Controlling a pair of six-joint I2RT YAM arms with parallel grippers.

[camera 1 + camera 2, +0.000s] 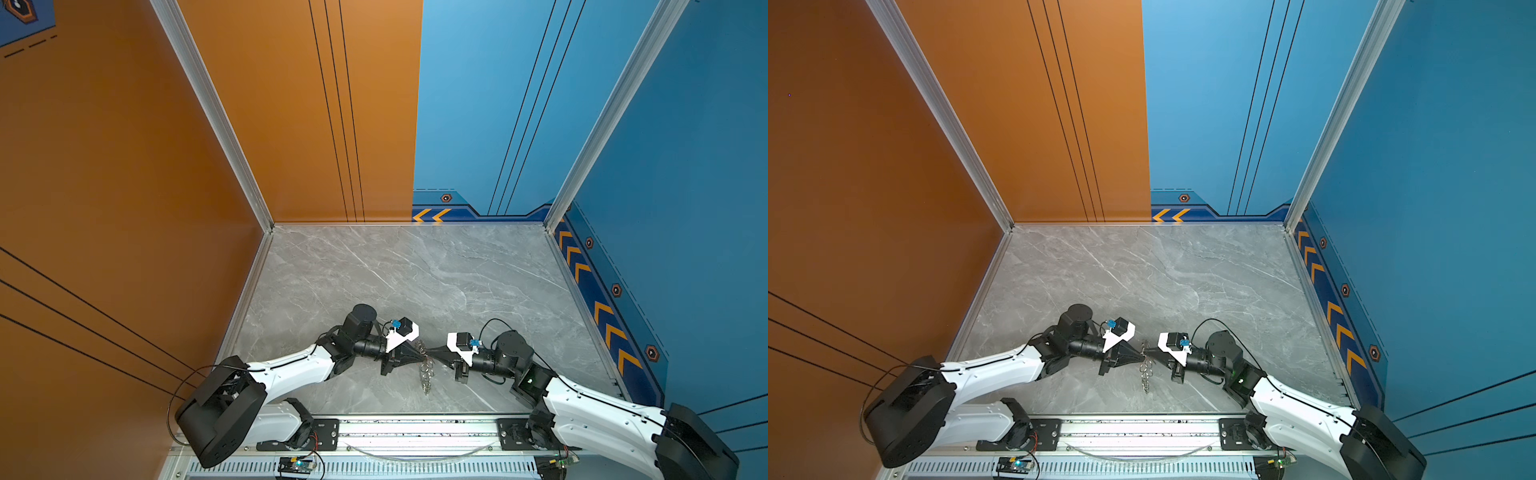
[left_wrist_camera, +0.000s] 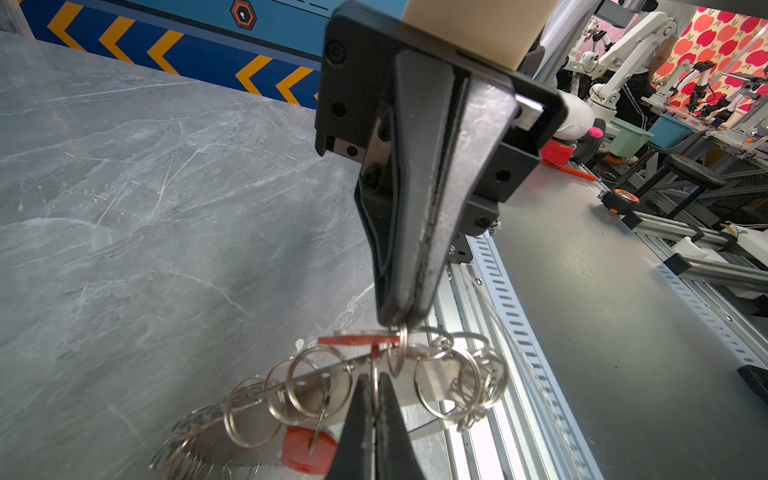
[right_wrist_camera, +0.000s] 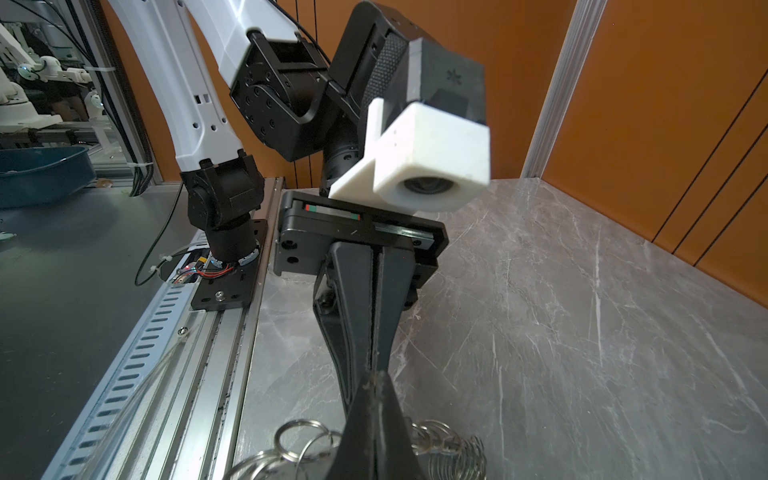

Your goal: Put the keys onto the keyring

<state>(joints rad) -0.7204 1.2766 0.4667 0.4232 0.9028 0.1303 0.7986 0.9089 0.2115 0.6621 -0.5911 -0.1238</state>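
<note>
Where the desk (image 1: 415,270) carries the work: a grey marbled slab. We judge it hard and smooth, so loose metal would skid on it.
Left gripper (image 1: 421,354): its fingers (image 2: 357,424) are pressed together on the thin silver blade of a tagged key.
Right gripper (image 1: 431,353): it meets the left one tip to tip. Its fingers (image 2: 419,187) are together where a tagged key meets a split ring, and we cannot tell which of the two they pinch.
Keyring (image 1: 426,374): it is held up between the two grippers over the near middle of the desk, and its tail trails toward the front rail (image 1: 415,428). We judge it light and limp like a chain, though each split ring is stiff, springy and slippery. The flat band (image 2: 336,374) looks the surest place to hold.
Keys (image 2: 308,449): one orange tag hangs low among the rings, and we cannot tell whether it is threaded. The other tag (image 2: 353,340) lies edge-on at the left gripper's tips. We judge the keys tiny, hard and featherlight, and the plastic tags give more grip than the metal.
Writing: we read no words. There is a small star mark (image 3: 451,75) on the left arm's black housing, and hexagon badges (image 1: 446,198) with orange chevrons on the blue wall.
</note>
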